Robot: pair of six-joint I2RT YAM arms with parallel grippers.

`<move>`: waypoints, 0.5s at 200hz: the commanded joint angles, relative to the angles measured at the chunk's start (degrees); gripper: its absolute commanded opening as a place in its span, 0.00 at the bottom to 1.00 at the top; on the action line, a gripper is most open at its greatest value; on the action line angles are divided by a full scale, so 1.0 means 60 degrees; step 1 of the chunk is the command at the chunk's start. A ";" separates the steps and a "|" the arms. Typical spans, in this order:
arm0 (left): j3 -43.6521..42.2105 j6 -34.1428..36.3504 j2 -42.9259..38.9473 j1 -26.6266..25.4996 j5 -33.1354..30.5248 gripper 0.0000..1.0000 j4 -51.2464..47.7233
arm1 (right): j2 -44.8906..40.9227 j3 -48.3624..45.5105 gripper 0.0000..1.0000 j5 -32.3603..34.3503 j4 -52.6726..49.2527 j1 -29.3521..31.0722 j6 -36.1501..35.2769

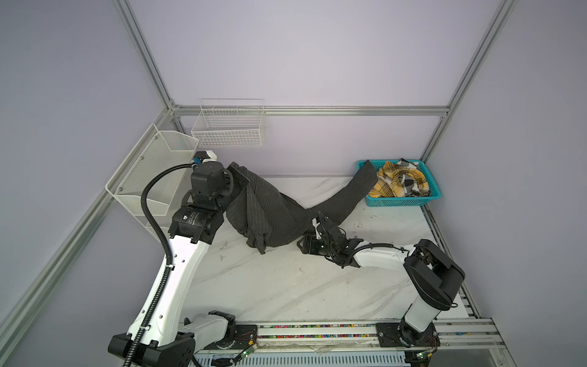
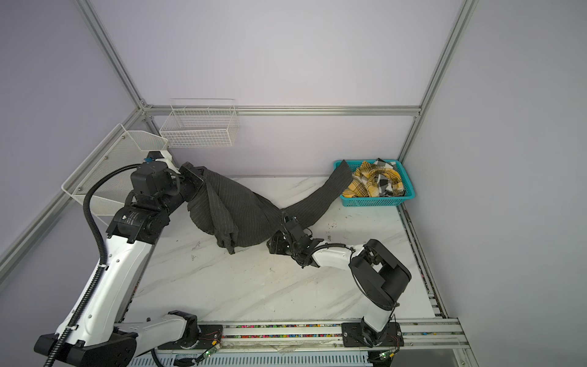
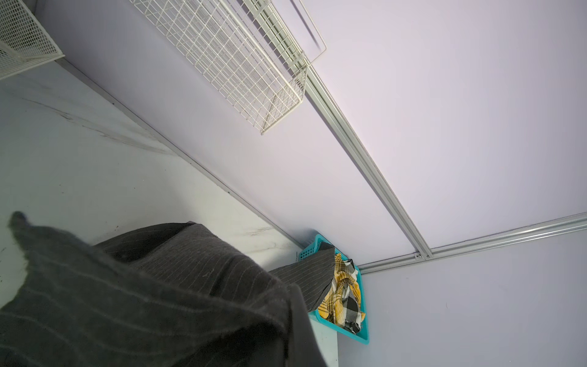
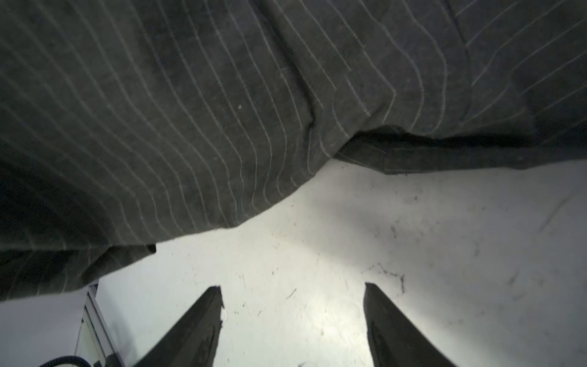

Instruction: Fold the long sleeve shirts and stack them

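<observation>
The dark charcoal pinstriped shirt (image 1: pixel 263 216) (image 2: pixel 235 209) hangs bunched from my left gripper (image 1: pixel 244 181) (image 2: pixel 203 178), which is raised at the back left and shut on it. The cloth (image 3: pixel 127 302) hides that gripper's fingers. One sleeve (image 1: pixel 355 190) stretches across the table into the teal basket (image 1: pixel 400 201) (image 2: pixel 378 201) (image 3: pixel 346 335). The yellow, black and white plaid shirt (image 1: pixel 400 182) (image 2: pixel 374 181) (image 3: pixel 344 298) lies crumpled in that basket. My right gripper (image 1: pixel 318 219) (image 2: pixel 286 219) (image 4: pixel 292 289) stands open low over the table, just short of the charcoal shirt's edge (image 4: pixel 222 111), with nothing between its fingers.
A white wire basket (image 1: pixel 228 127) (image 2: pixel 200 130) (image 3: pixel 228 63) hangs on the back wall. A white mesh rack (image 1: pixel 149 171) stands along the left wall behind my left arm. The marble table (image 1: pixel 286 286) runs to a rail (image 1: pixel 317 330) at the front.
</observation>
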 commanded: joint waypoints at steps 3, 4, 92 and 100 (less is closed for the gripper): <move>0.0617 0.0327 -0.0183 0.0023 0.0298 0.00 0.0686 | 0.0580 0.0097 0.72 -0.0625 0.2760 -0.0166 0.1322; 0.0608 0.0332 -0.0183 0.0023 0.0298 0.00 0.0692 | 0.0624 0.0122 0.72 -0.0645 0.2803 -0.0166 0.1342; 0.0913 0.1725 -0.0711 0.0023 -0.0417 0.00 -0.0387 | 0.0262 0.3033 0.00 0.0400 -0.1320 -0.2785 -0.0329; 0.0772 0.1937 -0.0858 0.0023 -0.0659 0.00 -0.0606 | -0.0078 0.4094 0.00 0.1221 -0.2881 -0.2832 -0.1337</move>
